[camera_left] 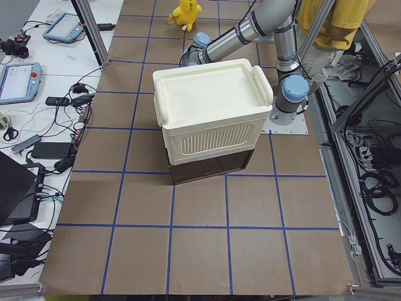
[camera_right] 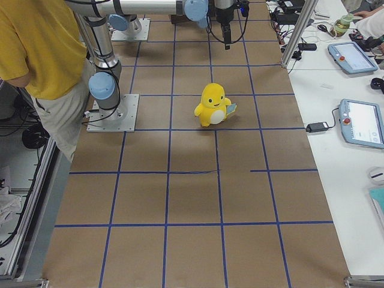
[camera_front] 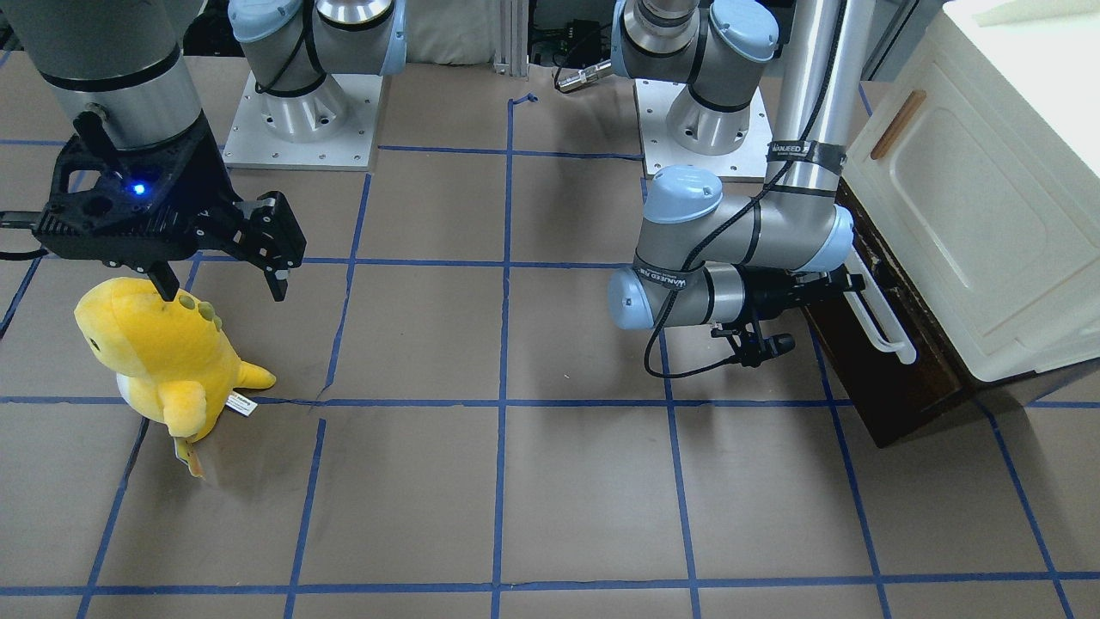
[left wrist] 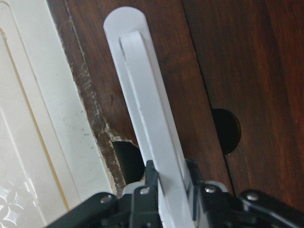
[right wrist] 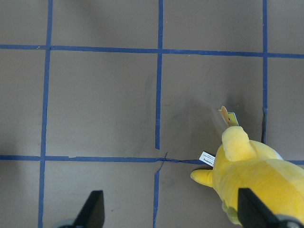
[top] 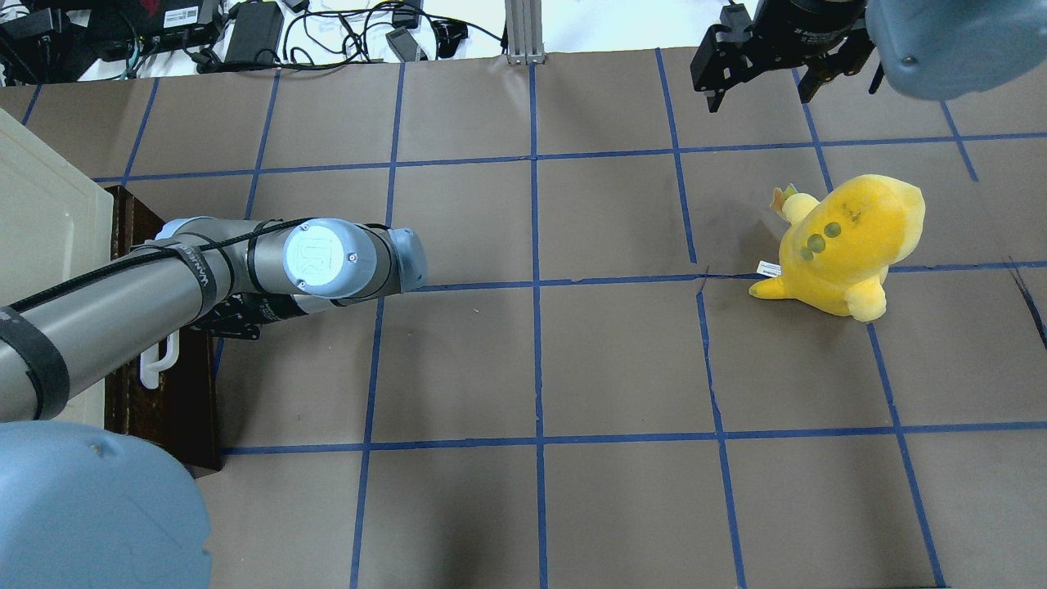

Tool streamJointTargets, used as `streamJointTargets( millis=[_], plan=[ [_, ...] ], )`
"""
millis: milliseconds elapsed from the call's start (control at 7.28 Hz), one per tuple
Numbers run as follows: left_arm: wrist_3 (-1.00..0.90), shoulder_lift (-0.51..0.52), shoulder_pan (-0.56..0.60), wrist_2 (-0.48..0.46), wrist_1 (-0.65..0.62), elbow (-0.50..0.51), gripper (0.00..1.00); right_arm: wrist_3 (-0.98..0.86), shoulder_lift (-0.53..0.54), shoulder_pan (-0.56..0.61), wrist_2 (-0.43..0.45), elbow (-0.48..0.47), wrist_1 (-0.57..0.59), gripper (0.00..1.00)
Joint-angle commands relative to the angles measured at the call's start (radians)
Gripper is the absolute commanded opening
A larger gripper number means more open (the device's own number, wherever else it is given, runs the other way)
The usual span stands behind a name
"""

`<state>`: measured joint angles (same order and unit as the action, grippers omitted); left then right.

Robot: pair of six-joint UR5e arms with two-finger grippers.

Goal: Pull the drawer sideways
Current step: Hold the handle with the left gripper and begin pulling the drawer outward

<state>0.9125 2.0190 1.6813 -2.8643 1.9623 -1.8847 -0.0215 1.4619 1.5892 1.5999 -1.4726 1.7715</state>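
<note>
Wrist-close and in front, left gripper (left wrist: 170,175) pinching drawer handle (left wrist: 142,104), hidden overhead.

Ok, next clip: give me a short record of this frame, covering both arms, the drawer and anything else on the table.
left gripper: shut on the handle, one finger on each side of the bar
handle: long white bar on the drawer front
drawer: dark brown, under the cream cabinet; no inner sides show, so it looks shut or nearly so
right gripper: open, empty, raised, clear of the plush
plush: yellow, upright on the table
stage: grip made, no pull evident
</note>
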Motion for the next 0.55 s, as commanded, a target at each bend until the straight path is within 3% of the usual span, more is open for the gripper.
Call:
streamJointTargets(
  millis=[0, 412],
  plan=[
    [0.0, 0.001, 0.001, -0.001, 0.0, 0.001, 0.25, 0.0, 0.0, 0.0, 0.0, 0.0, 0.0, 1.0],
    [0.0, 0.006, 0.02, 0.002, -0.003, 0.002, 0.25, 0.0, 0.0, 0.0, 0.0, 0.0, 0.0, 1.0]
  ],
)
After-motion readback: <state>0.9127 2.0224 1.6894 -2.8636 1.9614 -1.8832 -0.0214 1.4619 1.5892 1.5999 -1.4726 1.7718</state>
